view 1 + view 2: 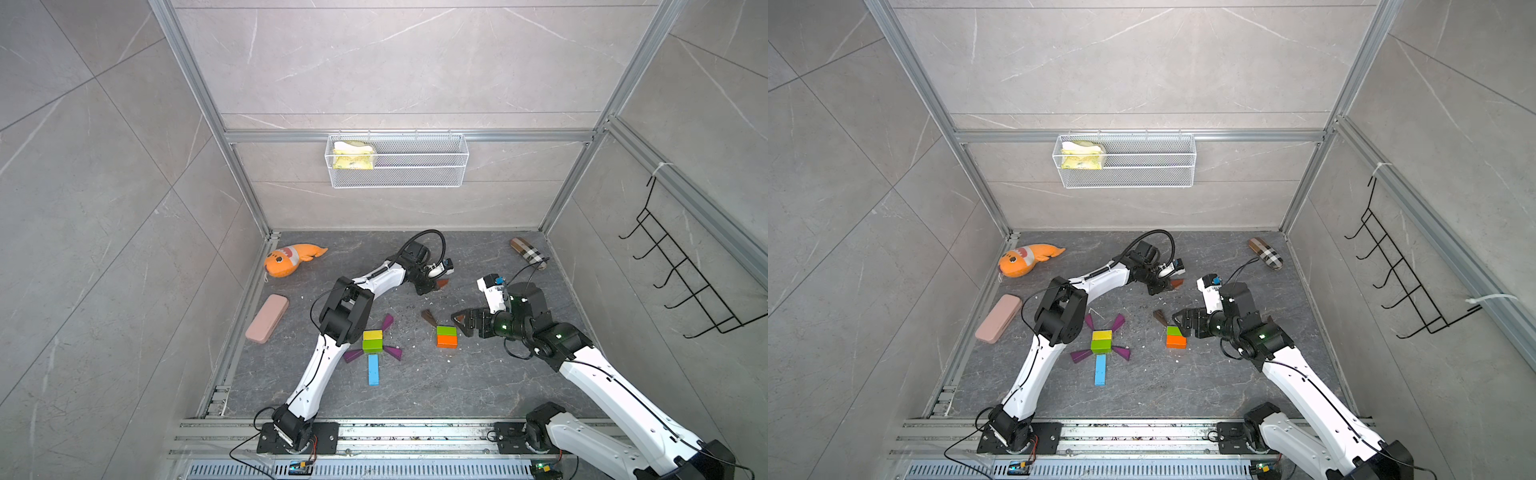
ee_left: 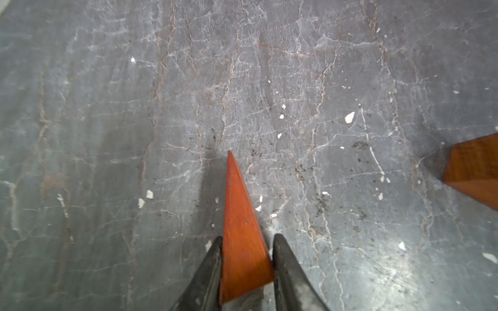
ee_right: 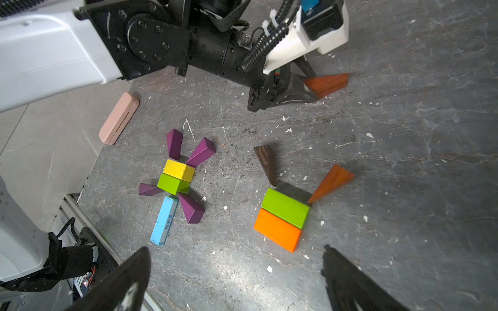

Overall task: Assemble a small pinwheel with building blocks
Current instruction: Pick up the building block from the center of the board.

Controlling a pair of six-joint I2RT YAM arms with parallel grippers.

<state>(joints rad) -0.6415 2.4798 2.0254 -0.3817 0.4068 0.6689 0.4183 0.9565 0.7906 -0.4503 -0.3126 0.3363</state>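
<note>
The left gripper [image 2: 247, 242] is closed on an orange-brown wedge [image 2: 241, 215], its two dark fingers [image 2: 210, 269] pressed against the wedge's broad end while the thin tip points away over the dark marbled floor [image 2: 107, 107]. In both top views this wedge [image 1: 442, 284] sits towards the back of the floor; whether it rests on the floor or hangs just above it cannot be told. The right gripper [image 3: 236, 247] hovers with its fingers spread wide and nothing between them, above a second group of blocks. There, a second green brick [image 3: 285, 207] and an orange brick [image 3: 277, 229] lie side by side, touching. A dark-brown wedge [image 3: 266, 164] and a second orange-brown wedge [image 3: 332, 181] each aim a thin tip at a far corner of that green brick. To the left-arm side lies a finished figure: a yellow brick [image 3: 179, 169] touching a green brick [image 3: 173, 184], four purple wedges [image 3: 202, 150] fanning out from their corners, and a light-blue bar [image 3: 164, 220] running from the green brick towards the robot's bases. Near the left wall lie an orange plush fish [image 1: 291, 259] and a pink case [image 1: 267, 318], well apart from the blocks; a plaid pouch [image 1: 530, 250] lies in the far right corner.
</note>
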